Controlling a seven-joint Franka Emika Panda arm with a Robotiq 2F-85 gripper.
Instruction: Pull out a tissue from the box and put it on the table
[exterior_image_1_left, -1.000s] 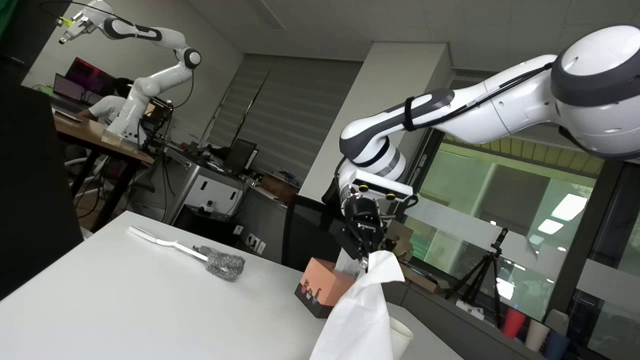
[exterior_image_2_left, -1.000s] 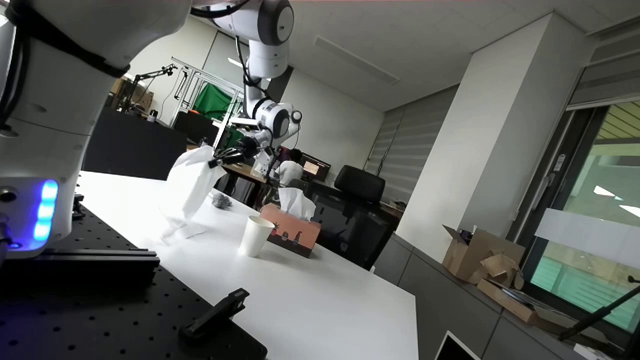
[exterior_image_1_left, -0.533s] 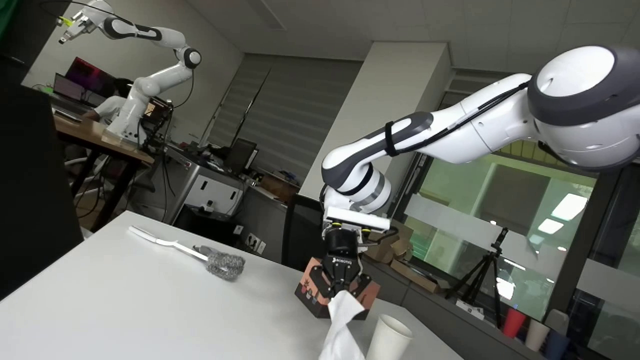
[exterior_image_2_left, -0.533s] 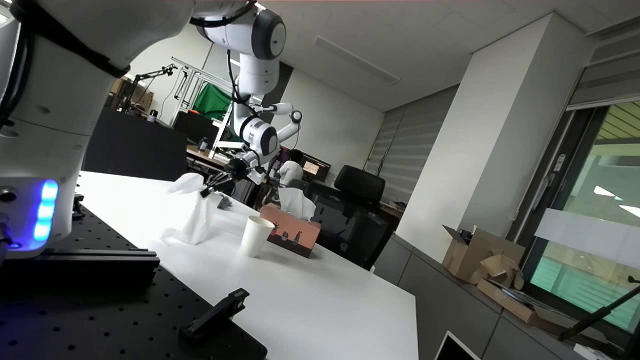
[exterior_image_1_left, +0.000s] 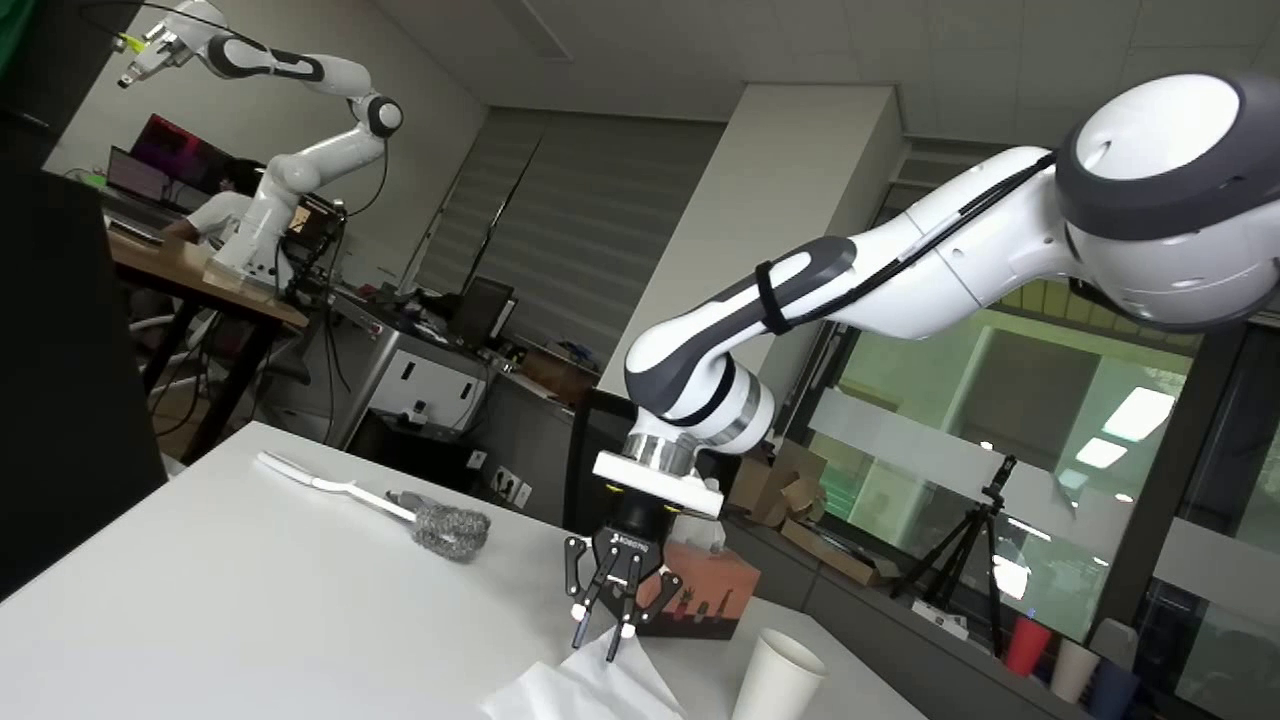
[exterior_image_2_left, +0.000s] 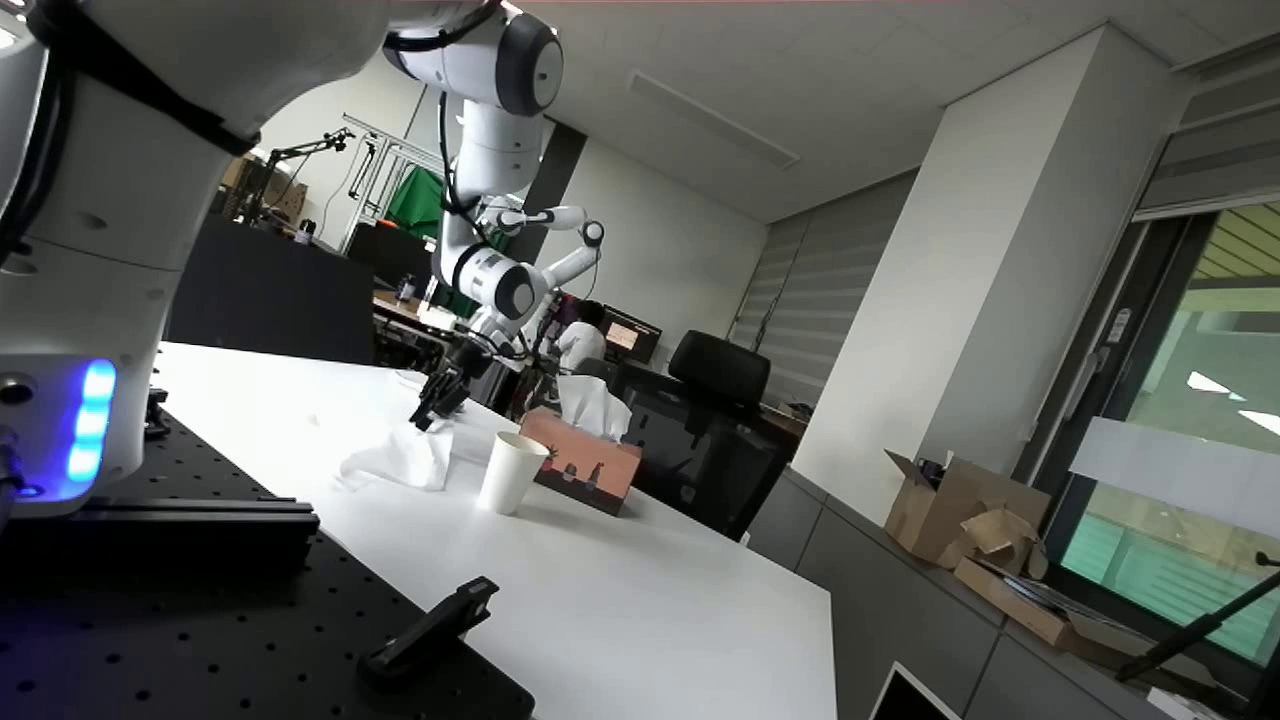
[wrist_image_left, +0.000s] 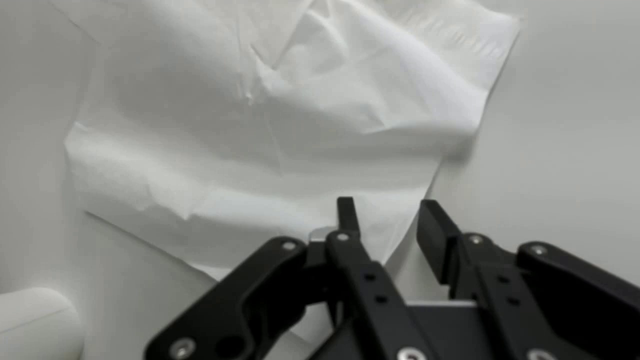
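Tissue (wrist_image_left: 280, 145) lies on the table (exterior_image_1_left: 300, 600) — hand (wrist_image_left: 387, 212) spread.

Centring a clock face on the gripper (exterior_image_1_left: 597, 644) in an exterior view, we have bare table (exterior_image_1_left: 330, 620) to pass over at nine o'clock, while a white-handled brush (exterior_image_1_left: 442, 528) lies in the way at ten. The tissue box (exterior_image_1_left: 705, 592) (partly hidden behind the gripper here) blocks two, and the upright white cup (exterior_image_1_left: 777, 680) blocks three, with only a narrow strip between them. Low tissue (exterior_image_1_left: 590, 690) covers six. On that clock in the wrist view, open table runs from two to three.
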